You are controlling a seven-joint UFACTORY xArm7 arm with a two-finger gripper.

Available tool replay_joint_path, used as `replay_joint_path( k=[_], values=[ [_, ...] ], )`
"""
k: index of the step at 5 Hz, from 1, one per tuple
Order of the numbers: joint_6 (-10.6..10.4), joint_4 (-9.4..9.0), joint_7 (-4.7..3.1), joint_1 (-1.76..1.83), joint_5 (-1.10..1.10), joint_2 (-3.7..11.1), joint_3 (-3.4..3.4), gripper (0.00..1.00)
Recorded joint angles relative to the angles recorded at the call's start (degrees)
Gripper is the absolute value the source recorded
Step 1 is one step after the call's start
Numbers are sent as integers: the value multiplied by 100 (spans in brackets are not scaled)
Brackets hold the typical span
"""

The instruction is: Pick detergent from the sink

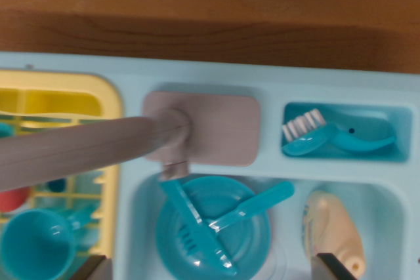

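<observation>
The detergent (331, 227) is a cream-coloured bottle lying in the right part of the pale blue sink (141, 221), with its length running top to bottom in the wrist view. My gripper (211, 270) is open. Only its two dark fingertips (333, 267) show at the bottom edge, far apart. The right fingertip sits just at the bottle's lower end, and the left one is over the edge of the yellow rack. Nothing is held between them.
A grey faucet (85, 145) reaches left from its base (203, 129) above the basin. A teal plate (249, 240) with a knife (193, 227) and a fork (256, 204) lies left of the bottle. A brush (308, 132) rests in a side compartment. A yellow rack (65, 103) holds a teal cup (33, 244).
</observation>
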Motion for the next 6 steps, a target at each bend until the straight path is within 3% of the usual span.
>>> replay_joint_path(
  k=[1, 2, 3, 4, 5, 6],
  values=[
    [0, 0, 0, 0, 0, 0, 0, 0],
    [-262, -188, -149, -67, 33, 96, -50, 0],
    [-262, -188, -149, -67, 33, 96, -50, 0],
    [-534, -383, -303, -137, 68, 195, -102, 0],
    [-534, -383, -303, -137, 68, 195, -102, 0],
    [-804, -576, -456, -207, 102, 293, -154, 0]
  ],
)
